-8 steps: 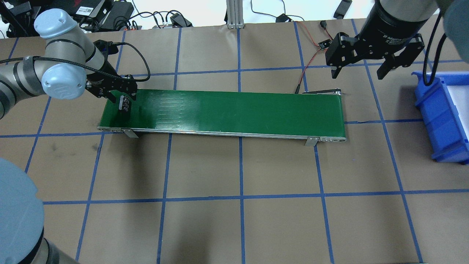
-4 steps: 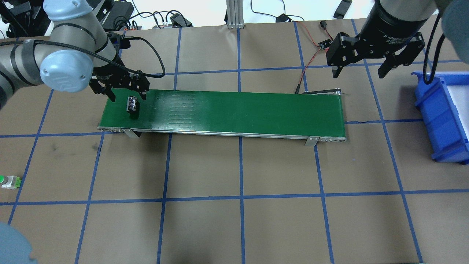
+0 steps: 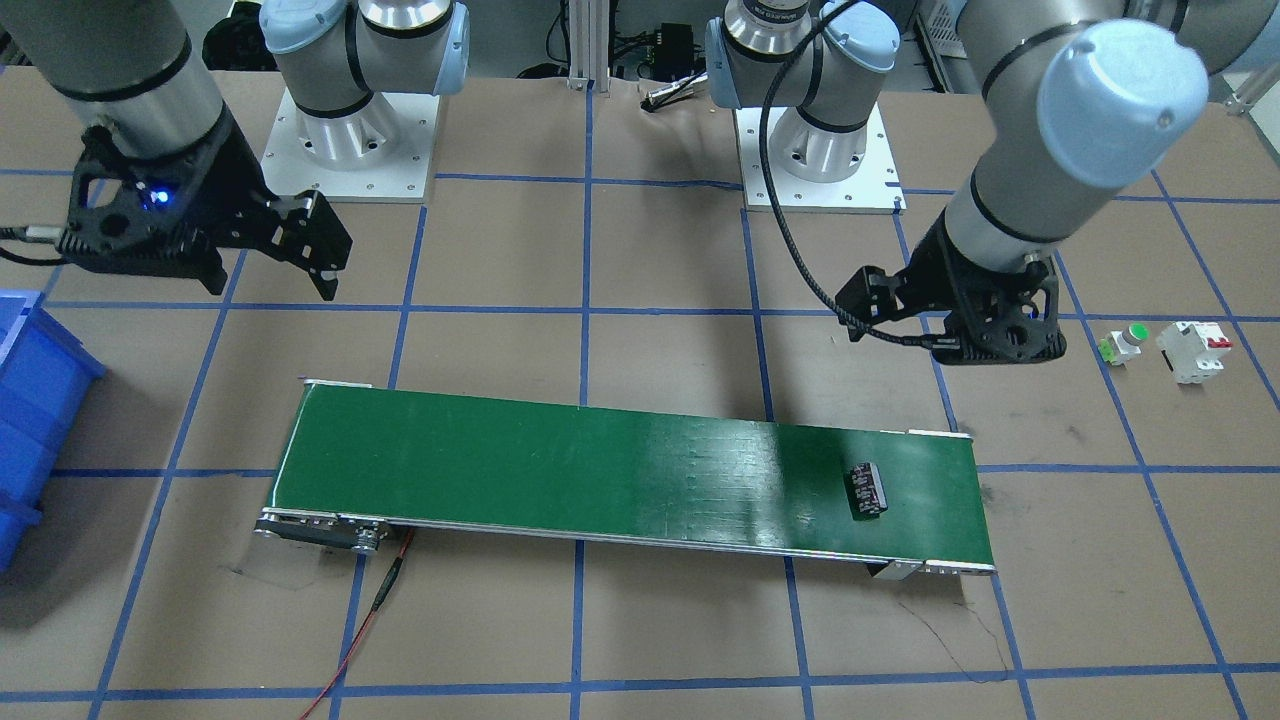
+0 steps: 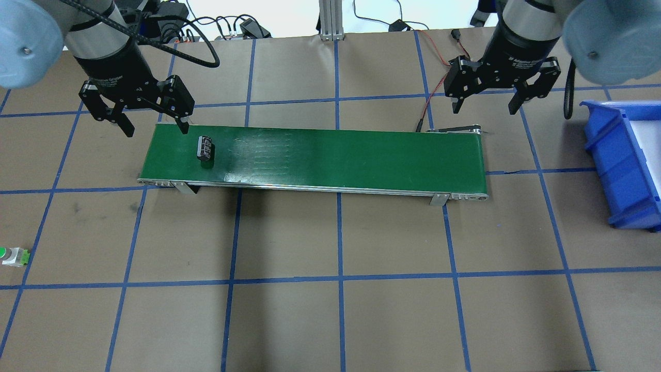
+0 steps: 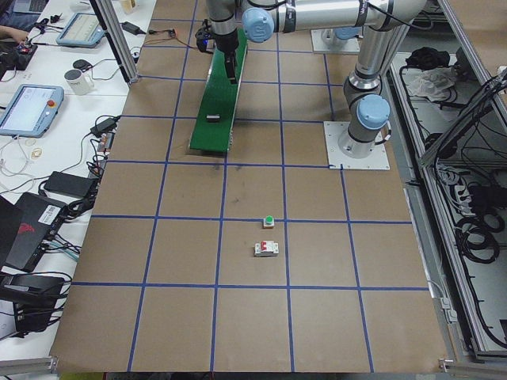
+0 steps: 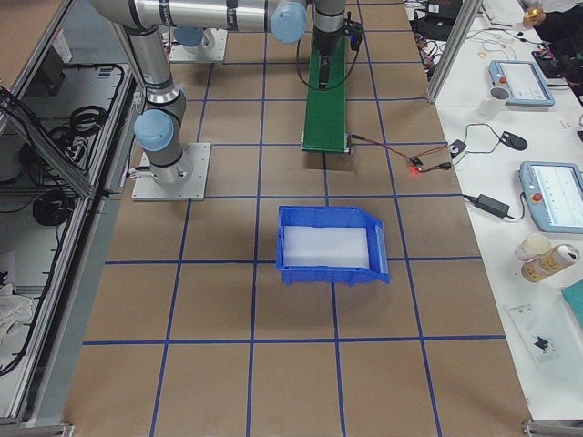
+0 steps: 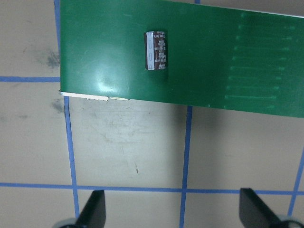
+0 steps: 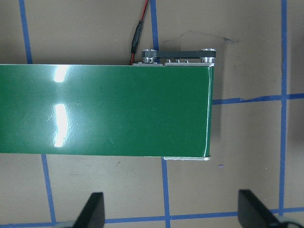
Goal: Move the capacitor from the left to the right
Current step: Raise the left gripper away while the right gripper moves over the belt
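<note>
The capacitor point(image 4: 204, 149), a stubby black-brown part with pale marks, lies on its side near the left end of the green conveyor belt point(image 4: 335, 155). It also shows in the front view point(image 3: 867, 489) and the left wrist view point(image 7: 156, 50). My left gripper point(image 4: 153, 124) is open and empty, raised above the belt's far left corner, apart from the capacitor. My right gripper point(image 4: 485, 107) is open and empty, above the table just behind the belt's right end point(image 8: 190, 109).
A blue bin point(image 4: 619, 155) stands at the right of the table. A green-topped push button point(image 3: 1125, 343) and a white circuit breaker point(image 3: 1192, 350) sit on the table off the belt's left end. A red wire point(image 4: 434, 93) runs to the belt's right end.
My left gripper let go of the capacitor, opened and drew up and back from the belt. The capacitor now lies free and has shifted right along the belt. My right gripper shifted slightly left.
</note>
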